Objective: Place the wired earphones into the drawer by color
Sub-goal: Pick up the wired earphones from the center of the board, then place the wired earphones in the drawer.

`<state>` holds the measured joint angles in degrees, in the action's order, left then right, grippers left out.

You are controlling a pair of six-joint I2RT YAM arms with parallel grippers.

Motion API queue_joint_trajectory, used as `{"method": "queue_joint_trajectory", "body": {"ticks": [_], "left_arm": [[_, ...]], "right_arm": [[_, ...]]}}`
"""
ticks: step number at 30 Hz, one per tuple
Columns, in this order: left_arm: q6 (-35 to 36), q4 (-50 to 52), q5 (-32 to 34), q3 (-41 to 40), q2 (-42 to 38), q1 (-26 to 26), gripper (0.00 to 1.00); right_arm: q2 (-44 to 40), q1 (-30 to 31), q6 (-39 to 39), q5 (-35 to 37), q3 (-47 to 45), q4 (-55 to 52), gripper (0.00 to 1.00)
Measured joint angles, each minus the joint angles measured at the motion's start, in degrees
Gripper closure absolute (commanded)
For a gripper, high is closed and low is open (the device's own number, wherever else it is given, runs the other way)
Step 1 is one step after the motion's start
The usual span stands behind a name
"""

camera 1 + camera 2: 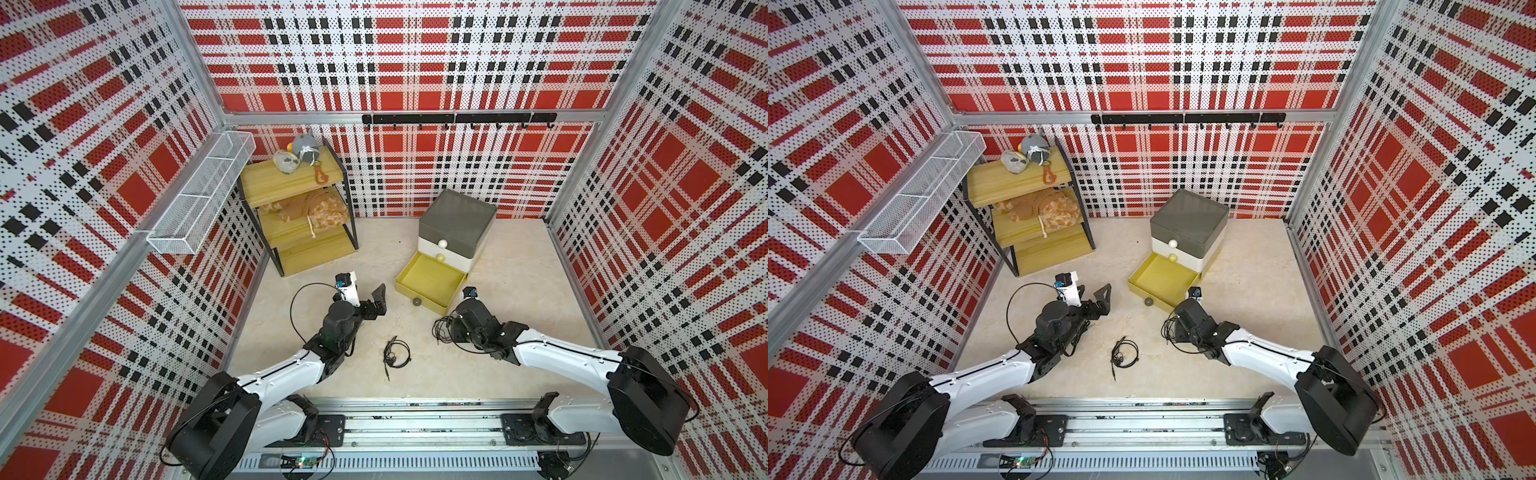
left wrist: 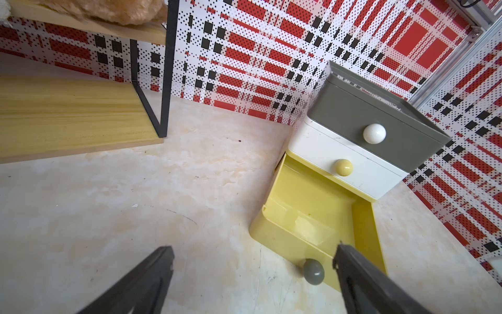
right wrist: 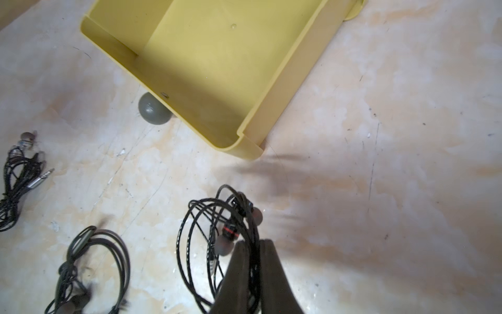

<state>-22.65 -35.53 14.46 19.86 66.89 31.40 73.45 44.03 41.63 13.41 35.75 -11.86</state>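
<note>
"Marbled floor, plaid walls. Why's the yellow drawer pulled out?"

"To put earphones in, I'd say. See, the right gripper is pinched on a black earphone bundle beside its front corner. The left gripper, jaws spread, hovers by the knob."

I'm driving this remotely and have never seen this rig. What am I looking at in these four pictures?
Two robot arms work over a tabletop. Two pictures look down from overhead and are nearly identical. The other two come from a camera on each arm's wrist. The left pincer is open, near the knob of the pulled-out, empty-looking yellow drawer of a three-drawer cabinet. The right pincer is shut on a black earphone bundle. Two more black bundles lie loose on the tabletop.
</note>
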Motion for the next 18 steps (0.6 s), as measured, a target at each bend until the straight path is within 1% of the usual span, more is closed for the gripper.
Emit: {"method": "queue_joint_trajectory", "body": {"ticks": [7,13,18], "left_arm": [[0.02,0.00,0.50,-0.13,-0.50,0.00,0.01],[0.02,0.00,0.59,-0.24,-0.70,-0.13,0.01],[0.04,-0.02,0.59,-0.26,-0.98,-0.20,0.01]], "right_arm": [[-3.50,0.33,-0.11,0.83,2.36,-1.49,1.00],[-3.72,0.33,-0.17,1.62,6.21,-1.86,1.00],[-3.02,0.35,-0.07,4.24,9.53,-2.01,1.00]]}}
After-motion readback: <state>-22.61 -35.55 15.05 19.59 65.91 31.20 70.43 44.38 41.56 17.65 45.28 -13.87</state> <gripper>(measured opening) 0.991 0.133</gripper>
